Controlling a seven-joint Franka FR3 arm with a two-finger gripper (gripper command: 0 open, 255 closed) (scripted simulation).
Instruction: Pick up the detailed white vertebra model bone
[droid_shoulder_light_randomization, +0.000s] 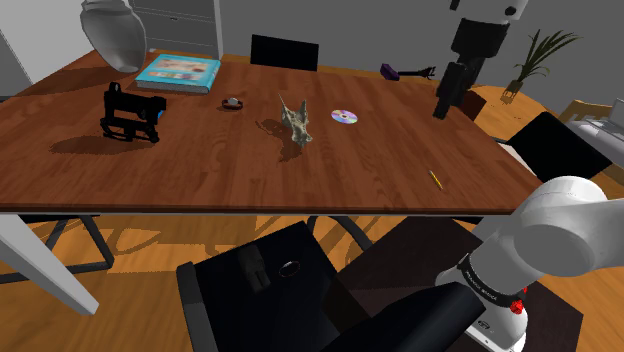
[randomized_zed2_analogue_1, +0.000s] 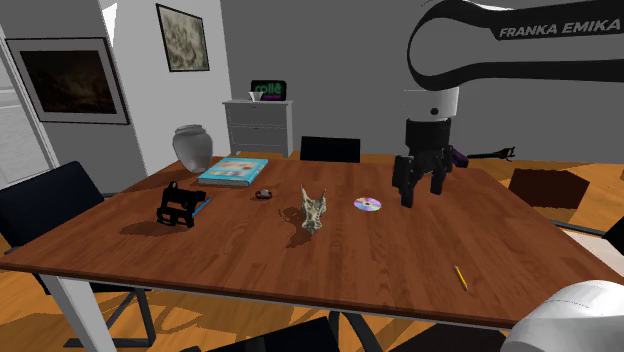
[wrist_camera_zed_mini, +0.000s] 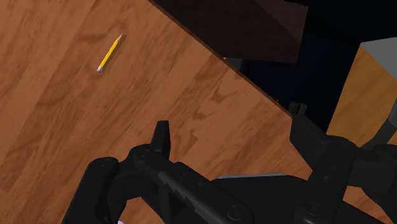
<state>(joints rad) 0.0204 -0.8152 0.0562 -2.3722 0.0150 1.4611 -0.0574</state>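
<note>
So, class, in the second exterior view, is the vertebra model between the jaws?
No, the vertebra model stands on the table, apart from the open jaws.

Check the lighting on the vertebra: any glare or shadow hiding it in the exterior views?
Shoulder view: the vertebra model is evenly lit, no glare, dark shadows on the table beside it. Second exterior view: it reads grey-tan against the wood, shadow on its near side. Wrist view: the pencil lies on evenly lit wood.
</note>
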